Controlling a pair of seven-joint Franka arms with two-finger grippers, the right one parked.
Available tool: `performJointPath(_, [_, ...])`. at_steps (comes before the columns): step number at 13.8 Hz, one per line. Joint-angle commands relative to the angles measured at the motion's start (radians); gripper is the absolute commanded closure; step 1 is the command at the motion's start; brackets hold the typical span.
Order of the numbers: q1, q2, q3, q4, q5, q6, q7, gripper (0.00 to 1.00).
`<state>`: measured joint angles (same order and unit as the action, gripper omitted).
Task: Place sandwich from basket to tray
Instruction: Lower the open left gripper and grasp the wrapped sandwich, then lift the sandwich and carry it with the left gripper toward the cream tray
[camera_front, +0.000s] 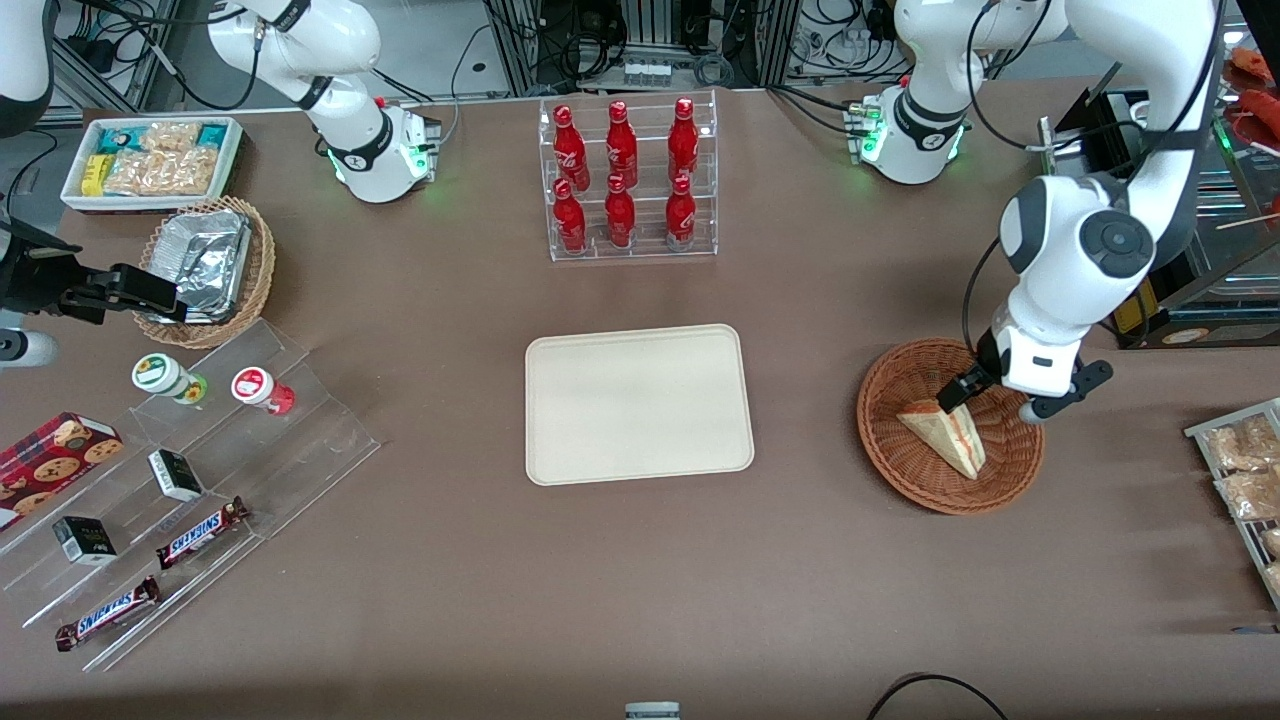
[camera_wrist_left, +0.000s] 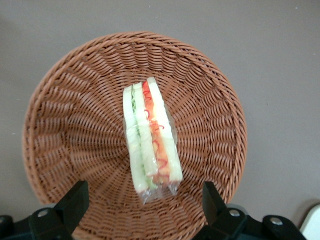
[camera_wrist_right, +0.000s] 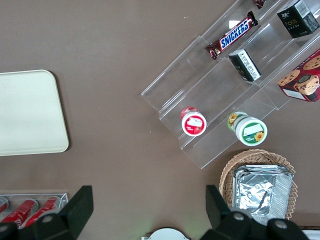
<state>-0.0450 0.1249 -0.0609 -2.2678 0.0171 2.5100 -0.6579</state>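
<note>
Brown and matte, the table (camera_front: 450, 600) stretches under me, and I hang over the basket (camera_front: 890, 455) toward my own end of it. My fingers (camera_wrist_left: 75, 202) are spread wide, one black tip at each side of the sandwich (camera_wrist_left: 150, 137) and neither touching it; my gripper (camera_front: 1000, 398) sits well above the basket.

Inside the reddish-brown wicker bowl the sandwich lies as a pale white wedge — bread slices stacked on edge, a green layer between two of them and a red and orange layer beside it, all in clear wrap bunched at one end.

At the table's middle, well apart from the basket, lies the cream tray (camera_front: 638, 404), with nothing on it.

Readable writing is sparse — two bars (camera_front: 200, 532) marked SNICKERS lie on clear acrylic steps (camera_front: 300, 440) toward the parked arm's end. Red bottles (camera_front: 620, 175) with white script I cannot read stand in a clear rack farther from the front camera than the tray.
</note>
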Motion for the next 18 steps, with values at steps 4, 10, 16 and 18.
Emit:
performJointPath(4, [-0.007,0.067,0.0,-0.004,0.004,0.082,-0.045,0.0])
performJointPath(10, [-0.007,0.128,0.0,-0.002,0.004,0.161,-0.048,0.0])
performJointPath(16, [-0.009,0.157,-0.003,-0.002,0.004,0.199,-0.042,0.84])
performJointPath(18, [-0.009,0.147,-0.003,-0.001,0.004,0.19,-0.038,1.0])
